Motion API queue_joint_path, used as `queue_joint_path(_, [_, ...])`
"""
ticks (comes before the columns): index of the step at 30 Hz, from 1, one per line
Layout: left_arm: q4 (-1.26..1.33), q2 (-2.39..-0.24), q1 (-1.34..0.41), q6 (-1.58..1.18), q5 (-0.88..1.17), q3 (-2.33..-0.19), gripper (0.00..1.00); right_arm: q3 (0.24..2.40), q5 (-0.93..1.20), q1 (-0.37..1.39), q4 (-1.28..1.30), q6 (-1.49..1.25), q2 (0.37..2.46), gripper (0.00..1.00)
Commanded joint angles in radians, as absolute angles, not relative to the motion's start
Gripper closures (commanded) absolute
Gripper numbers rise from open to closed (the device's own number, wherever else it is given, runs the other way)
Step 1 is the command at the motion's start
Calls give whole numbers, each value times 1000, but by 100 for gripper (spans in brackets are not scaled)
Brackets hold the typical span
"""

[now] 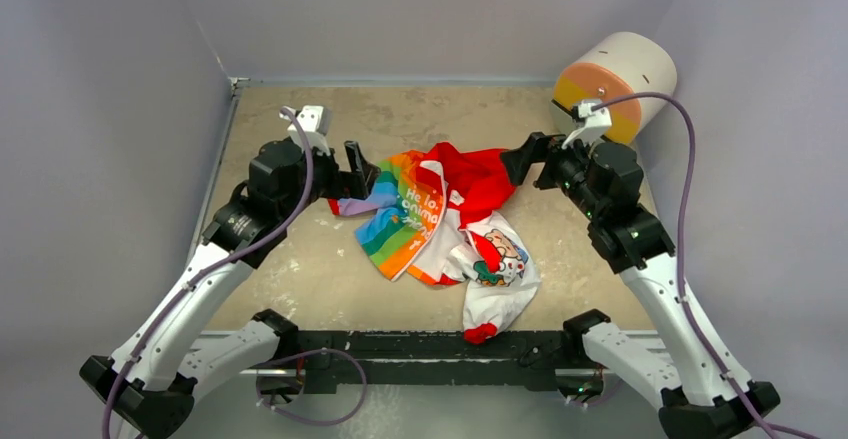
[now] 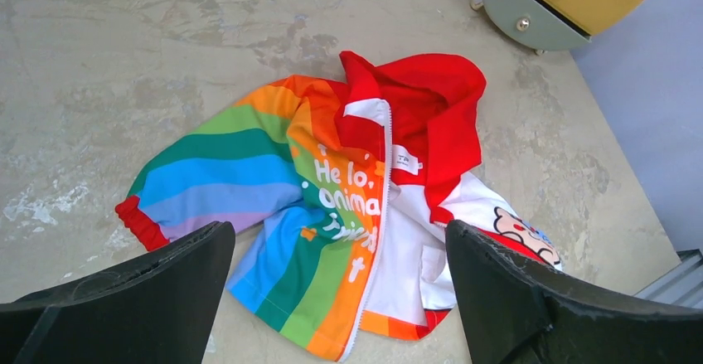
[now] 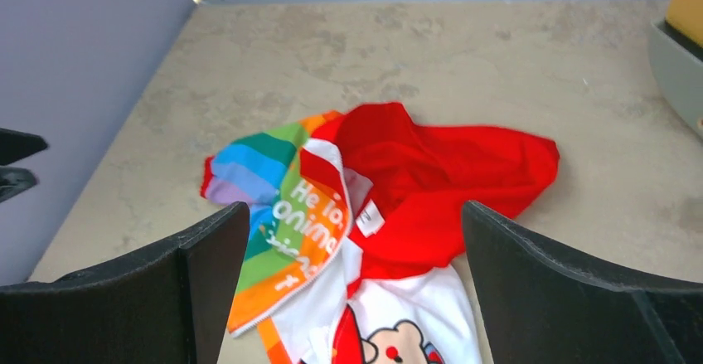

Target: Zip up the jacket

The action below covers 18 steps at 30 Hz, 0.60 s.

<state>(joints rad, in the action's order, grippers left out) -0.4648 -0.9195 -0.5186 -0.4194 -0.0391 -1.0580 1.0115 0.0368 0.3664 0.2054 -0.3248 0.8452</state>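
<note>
Since the jacket (image 1: 445, 224) lies crumpled and open near the middle of the table (image 1: 300, 269), nothing of the zipping looks done yet. Left gripper (image 1: 358, 169) hangs just beside the rainbow sleeve (image 1: 385, 214), jaws spread wide, nothing between them. Right gripper (image 1: 520, 157) sits by the red hood (image 1: 480, 171), jaws likewise wide apart and empty. Neither appears to touch fabric, though from above contact is hard to rule out.

Left wrist view: white zipper edge (image 2: 384, 173) runs down the rainbow front panel beside the lettered orange strip. That panel is folded over the white lining. The other front half is bunched underneath, its zipper edge not clearly visible. No slider or pull that I can make out. Bear-print sleeve (image 1: 500, 259) trails toward the table's near edge, red cuff (image 1: 480, 333) at its end.

Judgement: task is at the very start. Left to do: flatten the jacket, bring both front edges together, seat the bottom pin, find the pull, run it up. Round drawer unit (image 1: 615, 79) sits back right, well apart from the jacket.
</note>
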Motion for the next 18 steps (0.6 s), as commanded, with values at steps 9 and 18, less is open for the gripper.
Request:
queue_joint_path(9, [-421, -959, -518, -426, 17, -1018, 2, 1027, 132, 370, 309, -235, 966, 11])
queue_joint_path(18, [-457, -1029, -520, -447, 34, -1019, 4, 974, 88, 500, 269, -320, 1051, 12])
